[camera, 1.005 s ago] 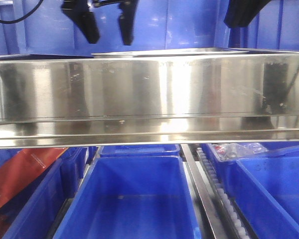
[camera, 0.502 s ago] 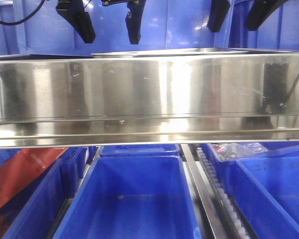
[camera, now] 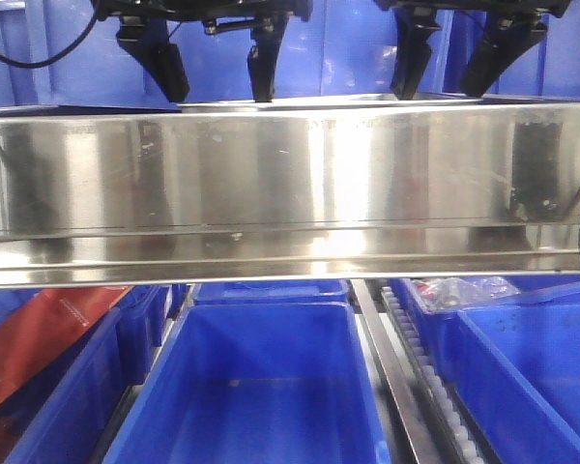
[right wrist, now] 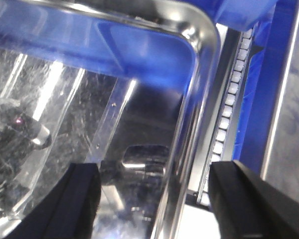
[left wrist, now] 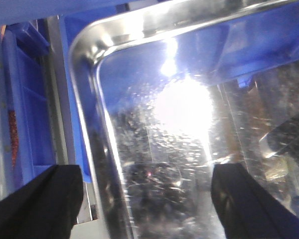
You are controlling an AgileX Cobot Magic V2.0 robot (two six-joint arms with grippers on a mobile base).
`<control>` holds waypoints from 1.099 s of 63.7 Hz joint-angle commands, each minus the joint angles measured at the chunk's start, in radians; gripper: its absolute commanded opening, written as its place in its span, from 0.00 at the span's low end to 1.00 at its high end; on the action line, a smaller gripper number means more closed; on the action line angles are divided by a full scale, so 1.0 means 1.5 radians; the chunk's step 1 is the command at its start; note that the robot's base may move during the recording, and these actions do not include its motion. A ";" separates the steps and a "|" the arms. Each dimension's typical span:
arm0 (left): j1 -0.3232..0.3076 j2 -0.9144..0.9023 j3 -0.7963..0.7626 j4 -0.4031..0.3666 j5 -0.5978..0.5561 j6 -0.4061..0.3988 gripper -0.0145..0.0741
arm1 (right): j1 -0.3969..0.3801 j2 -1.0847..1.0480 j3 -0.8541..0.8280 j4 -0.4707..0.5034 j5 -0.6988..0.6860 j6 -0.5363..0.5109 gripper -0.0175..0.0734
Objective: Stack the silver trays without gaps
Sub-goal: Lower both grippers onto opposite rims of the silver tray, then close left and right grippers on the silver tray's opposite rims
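Faintly, unreadable print [camera: 348, 126] marks the steel beam [camera: 271, 184] before the silver tray [left wrist: 179, 149].

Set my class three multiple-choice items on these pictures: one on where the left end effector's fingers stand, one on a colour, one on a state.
1. Where does the rim of the silver tray lie relative to the left end effector?
A. left of both fingers
B. between the fingers
C. right of both fingers

2. What colour are the bins below the steel beam?
A. blue
B. green
C. grey

3. How do the left end effector and the right end effector stand?
A. both shut
B. only the left open
C. both open

Key: 1 B, one finger shows on each side of the rim. 2 A, their walls are blue. 3 C, both wrist views show a wide gap between the fingers.
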 commanded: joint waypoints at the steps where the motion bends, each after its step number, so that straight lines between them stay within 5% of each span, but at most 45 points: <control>1: 0.011 0.000 -0.005 0.002 0.007 -0.005 0.65 | 0.000 0.006 -0.005 -0.002 -0.014 0.000 0.58; 70: 0.045 0.050 -0.003 -0.042 0.035 -0.041 0.61 | 0.000 0.032 -0.005 -0.001 -0.017 0.000 0.58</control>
